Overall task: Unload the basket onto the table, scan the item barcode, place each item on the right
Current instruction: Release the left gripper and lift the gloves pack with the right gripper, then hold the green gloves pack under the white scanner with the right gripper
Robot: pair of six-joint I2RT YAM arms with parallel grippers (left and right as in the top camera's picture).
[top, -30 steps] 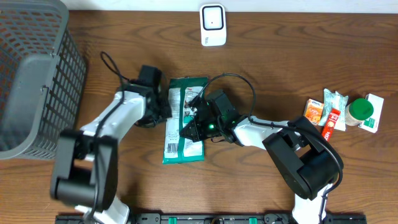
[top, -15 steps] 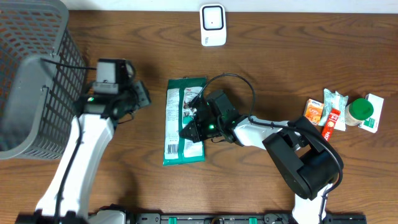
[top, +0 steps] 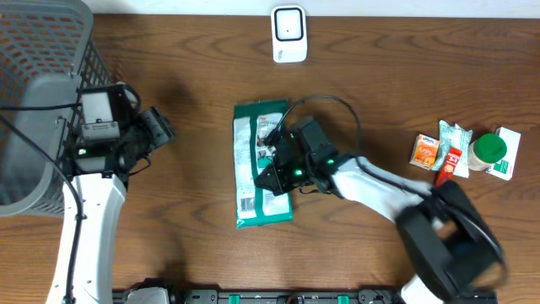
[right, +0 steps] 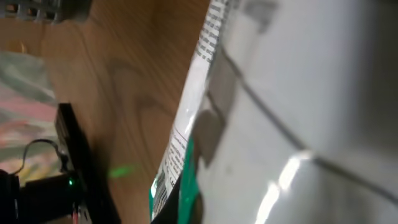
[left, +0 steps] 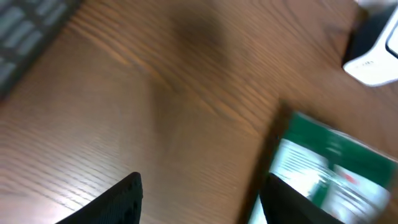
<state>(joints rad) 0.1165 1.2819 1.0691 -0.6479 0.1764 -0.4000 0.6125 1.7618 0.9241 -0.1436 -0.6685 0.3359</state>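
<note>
The item is a green and white packet point(top: 253, 165) held just above the table, mid-table, its long side running front to back. My right gripper point(top: 275, 169) is shut on the packet's middle. In the right wrist view the packet point(right: 298, 112) fills most of the picture, and its green middle strip sits in my right gripper point(right: 186, 208). The white scanner point(top: 288, 34) stands at the table's back edge. My left gripper point(top: 163, 128) hangs open far to the left, apart from the packet. Its wrist view shows bare wood between the tips of my left gripper point(left: 202, 193), the packet point(left: 329, 168) at the right and the scanner point(left: 376, 56) in the corner.
A grey mesh basket point(top: 42, 110) takes up the left end of the table, close behind my left arm. Several small grocery items point(top: 460, 152) are clustered at the right end. A black rail point(top: 295, 295) runs along the front edge.
My left gripper let go of the packet, opened and pulled away left toward the basket. My right gripper shifted the packet slightly right and up.
</note>
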